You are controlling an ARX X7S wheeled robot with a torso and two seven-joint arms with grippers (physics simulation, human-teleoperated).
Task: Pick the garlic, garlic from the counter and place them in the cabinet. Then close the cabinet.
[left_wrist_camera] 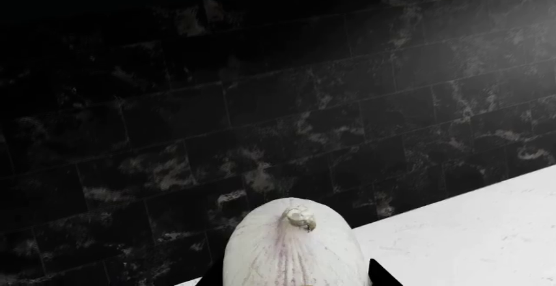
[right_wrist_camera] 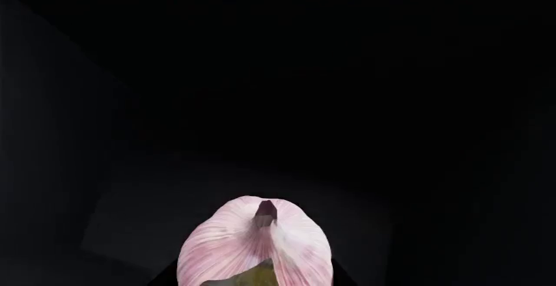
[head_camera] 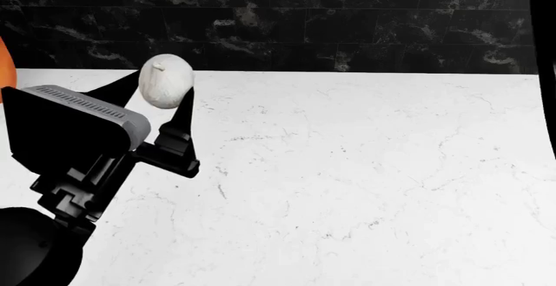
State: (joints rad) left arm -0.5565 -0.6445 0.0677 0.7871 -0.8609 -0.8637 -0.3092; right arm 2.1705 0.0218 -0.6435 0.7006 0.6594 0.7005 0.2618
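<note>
Left wrist view: a white garlic bulb [left_wrist_camera: 293, 247] fills the lower middle of the picture, stem tip toward the black marbled wall tiles [left_wrist_camera: 260, 103]. Dark tips of the left gripper [left_wrist_camera: 293, 279] show on either side of the bulb, closed against its flanks, so the bulb is held. Beyond it lies the white stone counter [left_wrist_camera: 469, 234], which meets the tiles just past the bulb.

Head view: the left gripper [head_camera: 165, 94] holds the white bulb [head_camera: 165, 81] between its black fingers [head_camera: 184, 126], raised above the counter [head_camera: 365, 169] and near the tiled wall [head_camera: 304, 25]. The jaws are parted only as wide as the bulb. A sliver of something orange [head_camera: 4, 64] shows at the picture's edge, beside the counter's back corner. A black part of the right arm shows at the upper right edge; no cabinet is seen here.

Right wrist view: a pinkish-purple striped garlic bulb [right_wrist_camera: 252, 243] sits close to the camera, stem tip pointing into a dark, box-like space [right_wrist_camera: 278, 103], perhaps the cabinet's inside. The fingers are barely visible; the bulb seems held, though I cannot tell for certain.

Both bulbs are probably light and firm, with dry papery skin that could slip or tear. The broad flanks, below the stem, are the best place to grip, with gentle pressure.
</note>
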